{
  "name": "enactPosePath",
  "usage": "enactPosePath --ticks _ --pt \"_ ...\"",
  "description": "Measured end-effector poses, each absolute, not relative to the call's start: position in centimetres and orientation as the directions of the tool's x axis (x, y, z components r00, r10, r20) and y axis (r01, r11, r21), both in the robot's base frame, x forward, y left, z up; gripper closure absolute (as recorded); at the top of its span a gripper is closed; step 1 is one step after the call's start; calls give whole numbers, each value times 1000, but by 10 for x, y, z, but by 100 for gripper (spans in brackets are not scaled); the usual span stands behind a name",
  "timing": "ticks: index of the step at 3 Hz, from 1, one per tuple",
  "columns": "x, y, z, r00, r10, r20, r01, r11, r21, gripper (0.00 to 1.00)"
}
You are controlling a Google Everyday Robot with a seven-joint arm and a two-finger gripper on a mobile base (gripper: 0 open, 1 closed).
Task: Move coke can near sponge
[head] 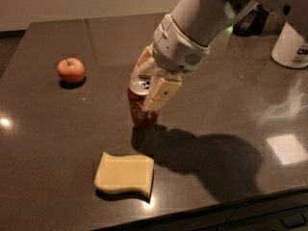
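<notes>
The red coke can (140, 110) stands upright near the middle of the dark table (57, 129), its silver top showing. My gripper (149, 86) comes down from the upper right and is shut on the can, one cream finger (161, 93) across its right side, the other behind its top. The pale yellow sponge (124, 174) lies flat near the table's front edge, a short gap below and slightly left of the can.
A red apple (71, 70) sits at the left of the table. A white container (292, 44) and a dark object (250, 20) stand at the back right. The table's front edge runs just below the sponge.
</notes>
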State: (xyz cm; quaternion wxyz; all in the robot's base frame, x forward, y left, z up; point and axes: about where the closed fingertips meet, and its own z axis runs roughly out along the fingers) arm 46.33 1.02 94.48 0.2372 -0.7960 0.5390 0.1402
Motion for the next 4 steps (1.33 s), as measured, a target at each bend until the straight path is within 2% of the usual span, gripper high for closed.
enactPosePath --ticks 1,2,4 --pt "448 14 935 440 -763 -474 -897 -392 -203 100" --pt "441 16 927 463 -745 -480 -883 -436 -174 84" --pt "440 14 918 464 -724 -510 -875 -466 -133 38"
